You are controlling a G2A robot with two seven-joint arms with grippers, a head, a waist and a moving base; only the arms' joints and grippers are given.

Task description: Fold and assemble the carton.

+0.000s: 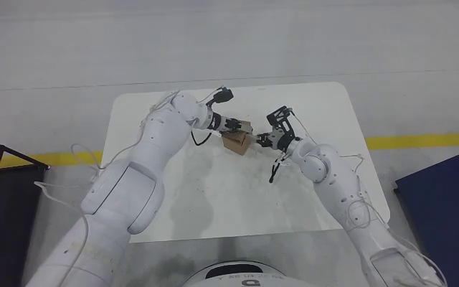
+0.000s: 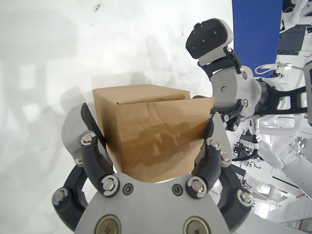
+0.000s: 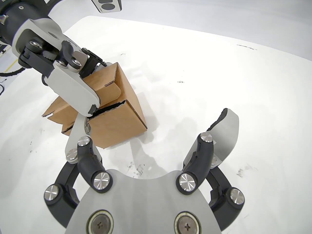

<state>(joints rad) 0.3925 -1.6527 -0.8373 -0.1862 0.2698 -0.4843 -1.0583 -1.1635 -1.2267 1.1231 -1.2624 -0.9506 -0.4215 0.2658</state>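
A small brown carton (image 1: pixel 237 142) stands on the white table (image 1: pixel 215 201), near the centre, a little toward the back. My left gripper (image 2: pixel 148 114) is open around the carton (image 2: pixel 151 132), one finger on each side. From the other side, the left gripper (image 3: pixel 70 83) is open around the top of the carton (image 3: pixel 119 108), whose end flaps meet at a ragged slit with loose flaps trailing behind. My right gripper (image 3: pixel 152 125) is open beside the carton. One of its fingers (image 3: pixel 75 132) rests against the flap end, while the other (image 3: pixel 226 120) hangs free over the table. The right gripper (image 1: pixel 262 139) touches the carton's right end.
The tabletop (image 3: pixel 219 69) around the carton is bare, with small dark scuff marks. Its far edge lies behind the carton. A blue panel (image 2: pixel 253 13) stands off the table's right side, and a yellow line (image 1: pixel 409 140) runs across the floor.
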